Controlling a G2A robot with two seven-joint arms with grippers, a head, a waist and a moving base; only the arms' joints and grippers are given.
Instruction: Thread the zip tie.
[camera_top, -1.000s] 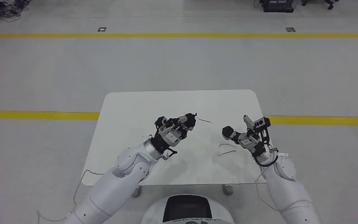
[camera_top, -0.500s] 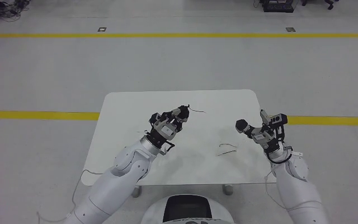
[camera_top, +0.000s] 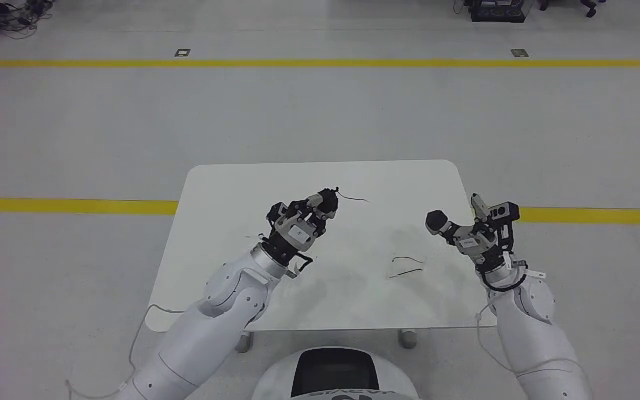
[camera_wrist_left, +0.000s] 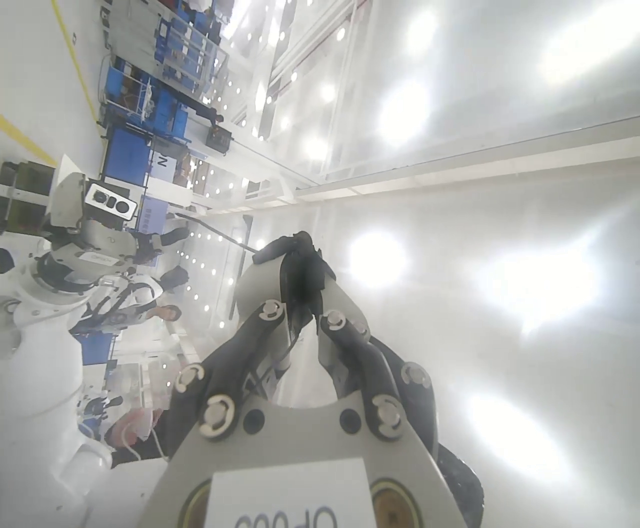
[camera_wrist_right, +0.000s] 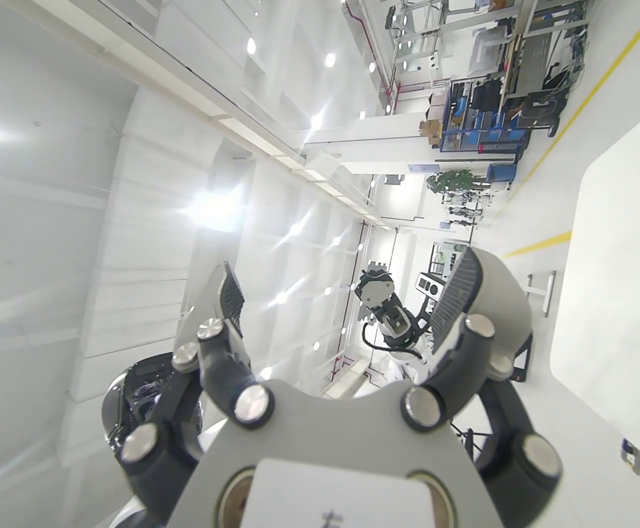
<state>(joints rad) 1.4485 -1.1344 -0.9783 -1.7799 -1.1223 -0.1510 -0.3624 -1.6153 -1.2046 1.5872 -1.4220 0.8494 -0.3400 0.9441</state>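
Zip tie (camera_top: 352, 197) is sitting pinched in the L fingers (camera_wrist_left: 255, 290), which are clamping one end, w/ the thin tail poking out past the tips toward the R fingers (camera_wrist_right: 465, 285). R fingers are standing wide apart, holding nothing, well apart from the tail. 2nd tie (camera_top: 405, 263) is lying on the tabletop (camera_top: 230, 200), below & between both sets of fingers.

Step in hand, prob.: getting the R side onto the tail so it can be bent round & fed into the head. To do it well, R fingers should be closing in slowly & gripping near the free tip, not mid-length, since the tail looks thin & springy & will likely be flexing away. Can't tell which end L is holding, so that's worth checking first.
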